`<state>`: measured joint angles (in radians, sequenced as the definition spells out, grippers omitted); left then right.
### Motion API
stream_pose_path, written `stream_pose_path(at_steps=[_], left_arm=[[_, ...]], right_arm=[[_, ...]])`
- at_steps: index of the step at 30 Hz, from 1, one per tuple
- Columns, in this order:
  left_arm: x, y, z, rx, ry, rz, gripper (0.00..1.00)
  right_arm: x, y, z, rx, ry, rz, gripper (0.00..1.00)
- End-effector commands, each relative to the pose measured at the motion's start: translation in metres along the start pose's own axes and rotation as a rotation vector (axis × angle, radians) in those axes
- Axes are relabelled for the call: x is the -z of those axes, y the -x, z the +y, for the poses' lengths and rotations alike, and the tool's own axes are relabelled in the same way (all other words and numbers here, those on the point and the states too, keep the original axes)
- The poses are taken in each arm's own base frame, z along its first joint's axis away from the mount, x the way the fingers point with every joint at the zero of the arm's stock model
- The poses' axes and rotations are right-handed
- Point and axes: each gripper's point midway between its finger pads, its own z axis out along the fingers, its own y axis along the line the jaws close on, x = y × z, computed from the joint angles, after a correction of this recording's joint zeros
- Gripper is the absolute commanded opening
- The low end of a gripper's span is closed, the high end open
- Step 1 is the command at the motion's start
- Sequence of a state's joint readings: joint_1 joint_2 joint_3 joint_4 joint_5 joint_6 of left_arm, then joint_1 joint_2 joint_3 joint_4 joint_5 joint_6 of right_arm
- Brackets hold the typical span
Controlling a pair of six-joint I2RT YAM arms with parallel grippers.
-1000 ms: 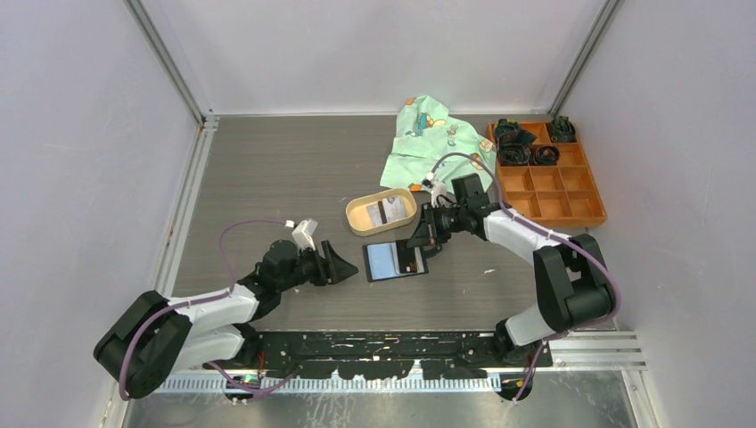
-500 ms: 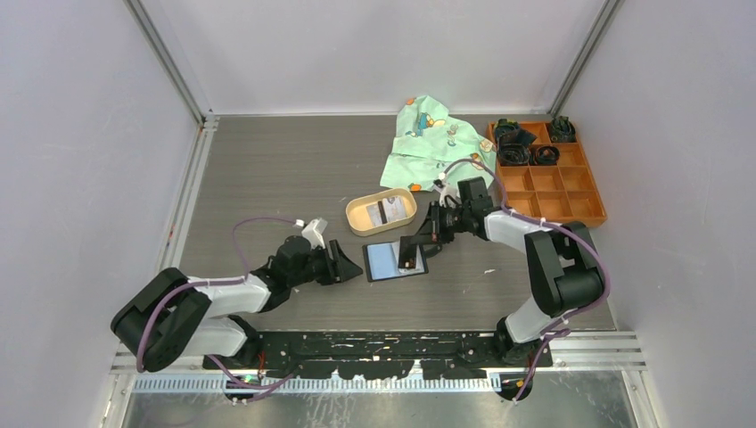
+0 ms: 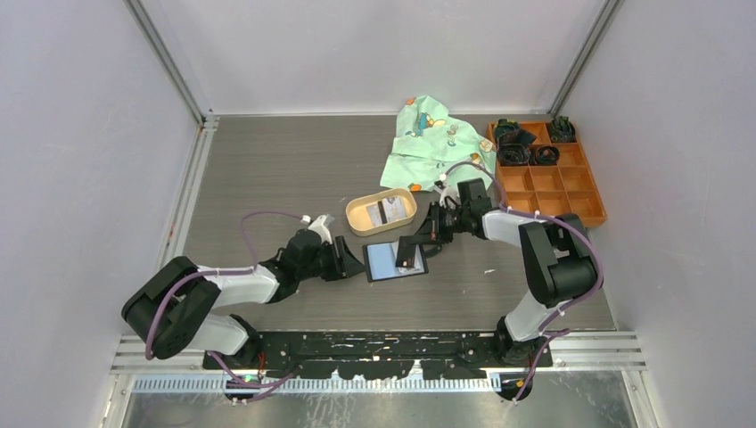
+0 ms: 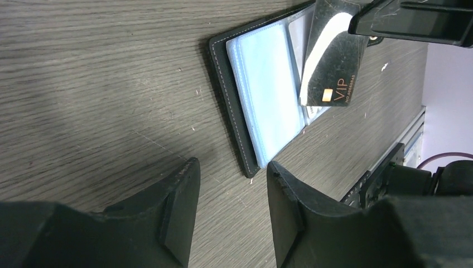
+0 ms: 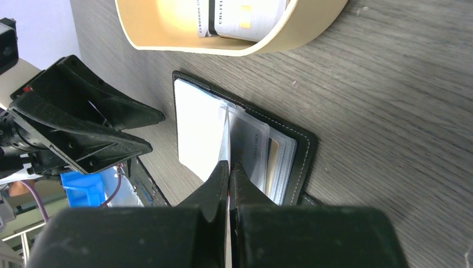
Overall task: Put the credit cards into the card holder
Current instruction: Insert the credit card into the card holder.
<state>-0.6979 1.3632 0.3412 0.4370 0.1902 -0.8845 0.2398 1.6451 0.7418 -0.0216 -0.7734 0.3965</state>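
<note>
Black leather folding card holder (image 3: 393, 261) lies open on the grey wood desk (image 3: 267, 178). Right tool (image 5: 228, 170) is clamped on a dark VIP plastic card (image 4: 332, 61), held over the holder's pockets. Left tool (image 4: 231, 173) has jaws apart, empty, just beside the holder's left edge. Tan oval tray (image 5: 268, 47) sits behind it.

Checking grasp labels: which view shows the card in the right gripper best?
Left wrist: the card faces it, dark with a white swoosh and VIP print, over the open card holder. Right wrist sees only its thin edge. Top shows a small dark rectangle.
</note>
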Motion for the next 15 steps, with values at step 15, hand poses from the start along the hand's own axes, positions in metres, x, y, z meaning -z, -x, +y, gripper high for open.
stream_pose_path(at_steps=[15], left_arm=[[-0.0132,0.0058,-0.0091,-0.027,0.01,0.018,0.44]], right_arm=[[-0.0121,-0.0041,0.007,-0.03,0.071,0.027,0.01]])
